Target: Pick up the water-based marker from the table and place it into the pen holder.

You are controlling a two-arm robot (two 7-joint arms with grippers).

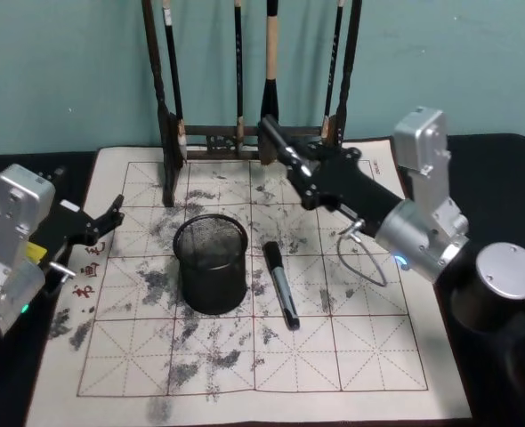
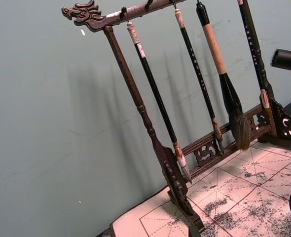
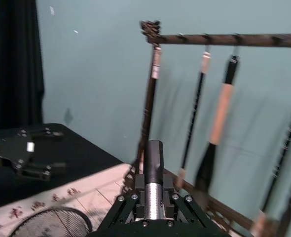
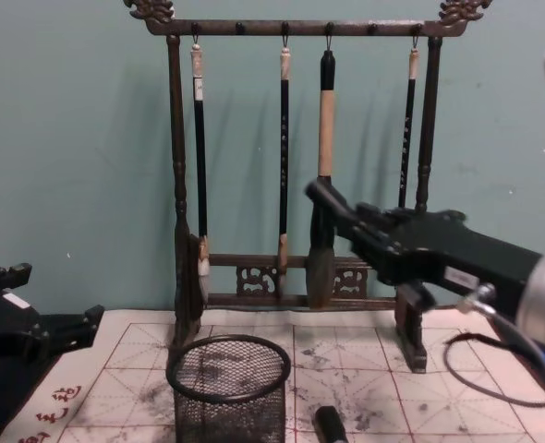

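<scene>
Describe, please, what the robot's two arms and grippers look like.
Both arms have boxy silver-grey housings. The right arm carries a thin grey cable loop and a small blue light, ending in the black, angular right gripper. The left arm shows a yellow label and a green light, ending in the black left gripper.

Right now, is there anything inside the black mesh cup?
Nothing shows inside the pen holder, just mesh floor; its near wall hides the lowest bit. One marker lies beside it; the right gripper holds a second marker. Left gripper parked at left.
</scene>
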